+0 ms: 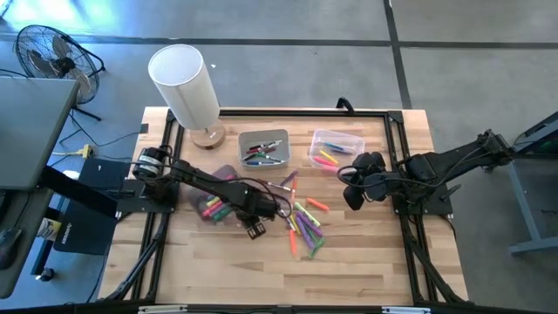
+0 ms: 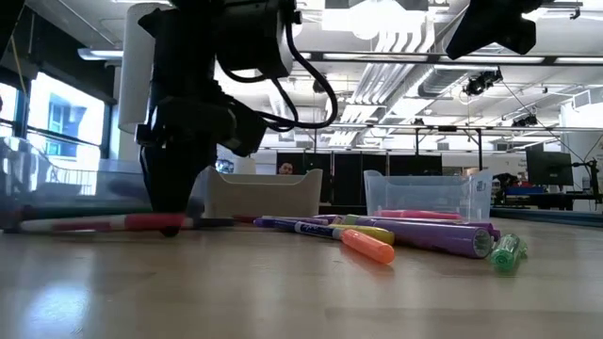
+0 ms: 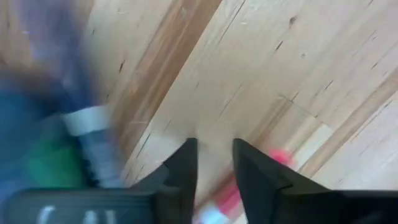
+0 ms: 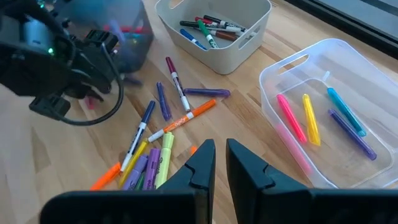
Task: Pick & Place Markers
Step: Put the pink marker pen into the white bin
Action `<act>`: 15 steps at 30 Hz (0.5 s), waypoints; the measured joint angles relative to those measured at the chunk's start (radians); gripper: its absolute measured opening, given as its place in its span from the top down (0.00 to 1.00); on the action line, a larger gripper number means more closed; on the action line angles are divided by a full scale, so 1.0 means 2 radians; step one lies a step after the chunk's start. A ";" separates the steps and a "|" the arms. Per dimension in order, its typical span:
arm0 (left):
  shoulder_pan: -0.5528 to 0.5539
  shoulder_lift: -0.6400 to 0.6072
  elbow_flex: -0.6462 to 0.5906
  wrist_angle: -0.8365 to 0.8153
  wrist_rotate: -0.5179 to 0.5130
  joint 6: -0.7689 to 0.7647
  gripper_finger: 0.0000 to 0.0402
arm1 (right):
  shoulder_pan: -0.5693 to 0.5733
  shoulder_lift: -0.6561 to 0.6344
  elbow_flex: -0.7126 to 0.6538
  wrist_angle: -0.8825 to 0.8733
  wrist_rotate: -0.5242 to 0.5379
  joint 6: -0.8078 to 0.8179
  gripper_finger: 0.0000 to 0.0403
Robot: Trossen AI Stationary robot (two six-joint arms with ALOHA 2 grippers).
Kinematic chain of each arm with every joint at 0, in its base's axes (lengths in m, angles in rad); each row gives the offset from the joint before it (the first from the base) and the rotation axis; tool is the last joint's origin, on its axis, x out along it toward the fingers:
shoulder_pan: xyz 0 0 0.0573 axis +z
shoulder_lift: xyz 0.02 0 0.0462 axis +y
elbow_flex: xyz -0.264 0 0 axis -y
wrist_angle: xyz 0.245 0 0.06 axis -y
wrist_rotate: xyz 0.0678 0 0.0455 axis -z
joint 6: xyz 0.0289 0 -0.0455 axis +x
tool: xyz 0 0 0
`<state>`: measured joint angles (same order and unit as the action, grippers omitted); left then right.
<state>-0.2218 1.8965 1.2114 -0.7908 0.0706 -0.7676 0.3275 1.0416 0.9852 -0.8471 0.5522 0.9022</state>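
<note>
From above, the left hand (image 1: 254,228) is down at the wooden worktop (image 1: 366,253), just left of the loose pile of markers (image 1: 303,222) in the middle. A grey bin (image 1: 263,149) with a few markers in it and a clear bin (image 1: 336,148) with a few more sit toward the back, next to a white lamp (image 1: 187,85). A third see-through bin (image 1: 220,194) with markers inside sits under the left arm. The right hand (image 1: 353,197) hangs over the worktop on the right, near the clear bin.

From worktop level, the left hand (image 2: 171,221) reaches right down to the surface, its tip over a pink-and-white marker (image 2: 104,223) lying flat. The rest of the pile (image 2: 396,235) is spread out to the right: purple, yellow, orange and a green one at the end.

Left wrist camera: the two fingers (image 3: 183,171) stand a little apart with the pink marker (image 3: 277,158) beside and beneath them; can't tell if they actually pinch it.

Right wrist camera: its fingers (image 4: 200,163) are almost together, nothing between them, looking down on the pile (image 4: 155,146), the grey bin (image 4: 214,31) and the clear bin (image 4: 323,118) with pink, yellow, blue and purple markers inside.
</note>
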 joint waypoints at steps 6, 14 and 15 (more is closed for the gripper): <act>0.000 0.000 0.001 0.000 -0.007 -0.024 0.95 | 0.000 0.000 0.000 0.000 -0.004 -0.014 0.93; 0.004 0.001 0.002 -0.024 -0.016 -0.024 0.99 | 0.000 0.000 0.000 0.000 -0.003 -0.033 0.93; 0.005 0.001 0.002 -0.027 -0.016 -0.024 0.99 | 0.000 0.000 0.000 0.000 -0.003 -0.033 0.93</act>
<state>-0.2116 1.8988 1.2148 -0.8441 0.0378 -0.8162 0.3275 1.0416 0.9852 -0.8474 0.5453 0.8368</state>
